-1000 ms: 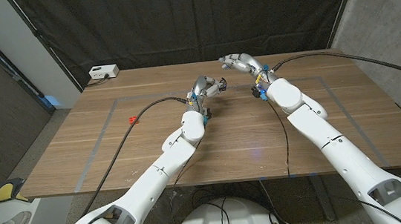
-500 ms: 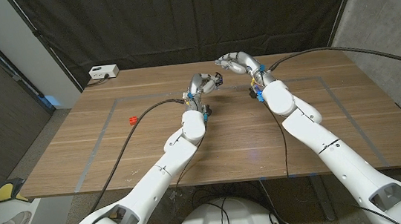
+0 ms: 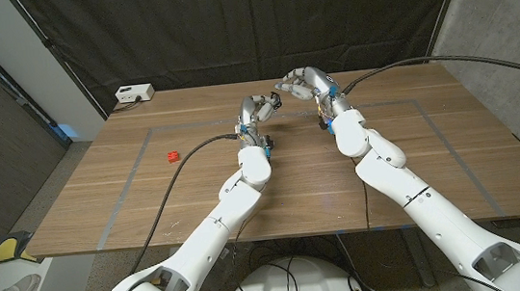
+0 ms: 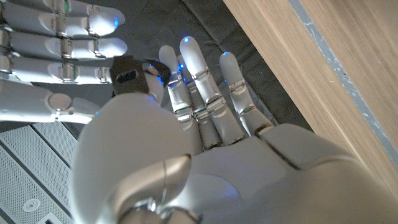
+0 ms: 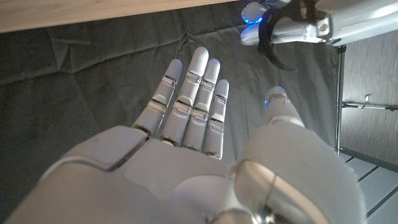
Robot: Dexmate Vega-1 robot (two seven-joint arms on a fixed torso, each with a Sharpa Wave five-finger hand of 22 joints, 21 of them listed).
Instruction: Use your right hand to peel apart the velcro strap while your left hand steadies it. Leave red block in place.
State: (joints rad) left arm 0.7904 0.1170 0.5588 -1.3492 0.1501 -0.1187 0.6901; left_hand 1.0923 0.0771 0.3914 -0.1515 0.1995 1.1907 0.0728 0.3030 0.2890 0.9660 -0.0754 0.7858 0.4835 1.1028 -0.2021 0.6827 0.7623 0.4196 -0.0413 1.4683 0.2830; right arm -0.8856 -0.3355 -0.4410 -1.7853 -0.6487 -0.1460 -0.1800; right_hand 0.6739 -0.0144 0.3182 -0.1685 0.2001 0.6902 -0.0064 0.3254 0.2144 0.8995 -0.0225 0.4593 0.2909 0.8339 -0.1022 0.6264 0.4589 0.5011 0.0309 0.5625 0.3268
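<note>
Right now our left hand (image 3: 258,110) pinches the velcro strap (image 4: 132,77) up off the table, while our right hand (image 3: 300,83) hovers beside it, fingers spread, holding nothing. We risk a glancing grab — knocking the strap loose. The red block (image 3: 172,157) sits well apart.

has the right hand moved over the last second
Yes. The right hand has shifted toward the left hand, judged against the table's far edge.

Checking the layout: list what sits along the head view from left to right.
White box at the table's far left corner → red block → left hand → right hand.
</note>
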